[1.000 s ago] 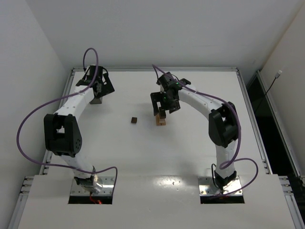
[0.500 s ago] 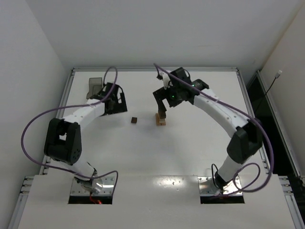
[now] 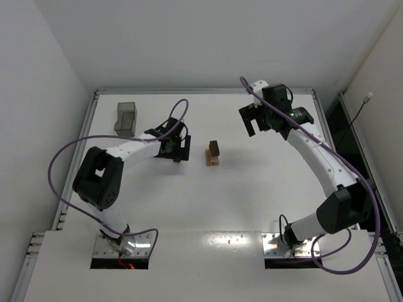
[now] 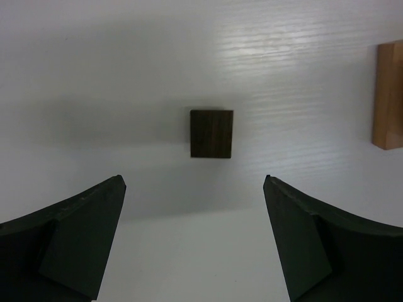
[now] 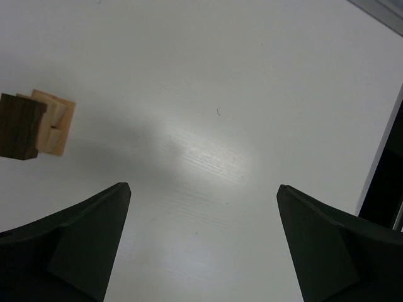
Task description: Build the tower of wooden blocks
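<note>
The tower [image 3: 214, 153] stands mid-table, a dark brown block [image 3: 214, 148] on tan wood blocks [image 3: 214, 160]. The right wrist view shows the tower [image 5: 38, 124] at the left edge, dark block on top. A loose dark brown block [image 4: 211, 133] lies flat on the table, just ahead of my open left gripper [image 4: 194, 179] and centred between its fingers. In the top view the left gripper [image 3: 177, 150] covers that block. My right gripper [image 3: 253, 121] hangs open and empty, up and to the right of the tower, over bare table [image 5: 203, 187].
A grey translucent box [image 3: 126, 117] stands at the back left of the table. A tan block of the tower [image 4: 390, 94] shows at the right edge of the left wrist view. The table's raised rim [image 3: 208, 91] runs along the back.
The left arm swung from the grey box to above the loose dark block. The right gripper opened, left the tower with a dark block on top, and drew back to the right.
</note>
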Controlling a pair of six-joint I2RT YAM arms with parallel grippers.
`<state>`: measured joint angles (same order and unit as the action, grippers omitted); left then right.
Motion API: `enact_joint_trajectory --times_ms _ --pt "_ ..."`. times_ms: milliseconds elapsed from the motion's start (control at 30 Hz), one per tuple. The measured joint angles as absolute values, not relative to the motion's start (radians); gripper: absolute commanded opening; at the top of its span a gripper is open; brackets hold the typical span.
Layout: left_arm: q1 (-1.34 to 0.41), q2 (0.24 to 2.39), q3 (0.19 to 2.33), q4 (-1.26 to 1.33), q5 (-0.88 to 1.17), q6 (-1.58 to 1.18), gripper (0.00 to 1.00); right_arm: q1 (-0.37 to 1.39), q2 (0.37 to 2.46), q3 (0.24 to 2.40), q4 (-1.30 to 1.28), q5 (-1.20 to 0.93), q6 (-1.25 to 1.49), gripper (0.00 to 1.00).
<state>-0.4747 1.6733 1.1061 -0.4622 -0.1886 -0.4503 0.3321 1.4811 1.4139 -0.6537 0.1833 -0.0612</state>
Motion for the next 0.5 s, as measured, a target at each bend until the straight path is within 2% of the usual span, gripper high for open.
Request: enact_joint_trajectory --times_ms 33,133,267,500 --pt "-0.485 1.704 1.129 -0.463 -0.187 -0.441 0.88 0.324 1.478 1.400 -0.656 0.180 -0.061 1.00" --pt "-0.516 1.779 1.188 -0.474 -0.190 -0.416 0.76 0.299 1.478 1.387 -0.660 0.163 -0.060 1.00" --pt "-0.537 1.821 1.221 -0.489 -0.190 -0.393 0.68 0.267 1.477 1.387 -0.659 0.139 -0.054 1.00" --pt "-0.540 1.864 1.257 -0.508 -0.206 -0.379 0.64 0.240 1.476 1.387 -0.659 0.095 -0.041 1.00"
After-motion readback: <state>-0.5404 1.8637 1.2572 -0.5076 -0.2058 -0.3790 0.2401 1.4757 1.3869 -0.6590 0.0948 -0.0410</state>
